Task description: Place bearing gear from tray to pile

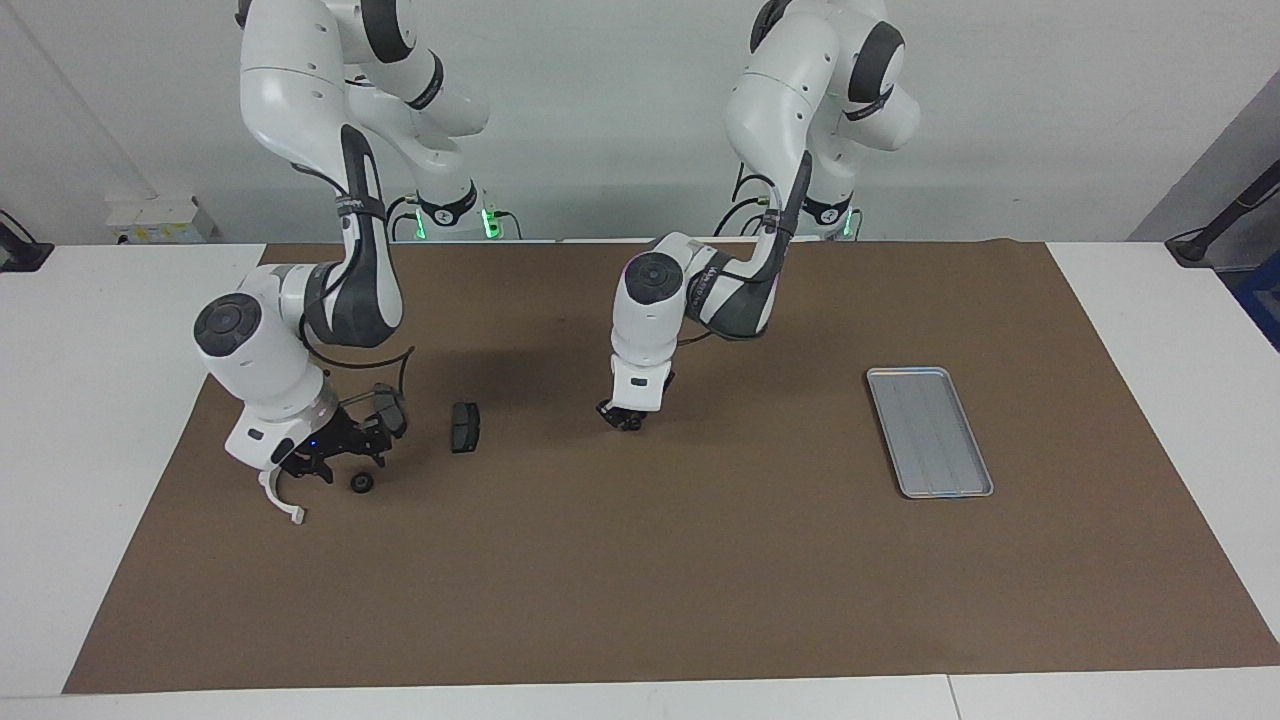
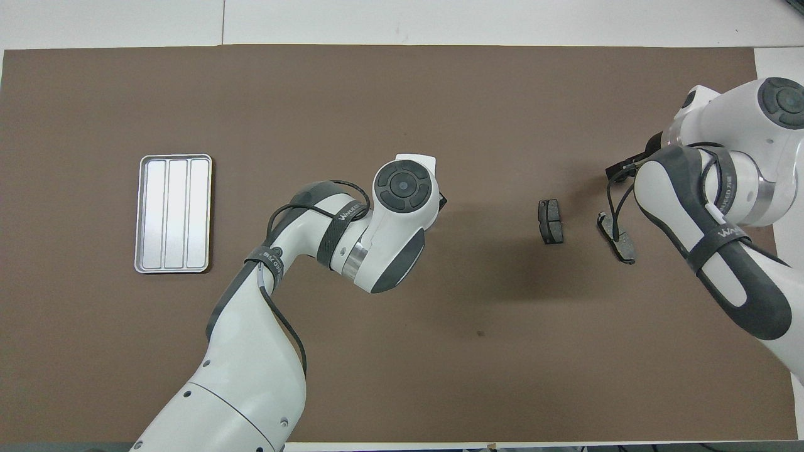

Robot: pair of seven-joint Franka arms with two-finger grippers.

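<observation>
Lying free: gear (image 1: 360,483) just below right gripper's (image 1: 335,455) jaws.

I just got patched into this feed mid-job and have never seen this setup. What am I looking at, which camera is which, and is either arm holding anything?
These are two white robot arms, each with a two-finger gripper, working over a brown mat on a table. One picture is taken from across the table facing the robots; the other looks steeply down from above their own end, so its sides are swapped.

The silver tray lies empty toward the left arm's end. Toward the right arm's end lies the pile: two dark brake pads, a white half-ring bracket and a small dark bearing gear lying free on the mat.

The right gripper is just above that gear and holds nothing that I can see. The left gripper waits low over the bare middle of the mat; nothing shows in it either.
</observation>
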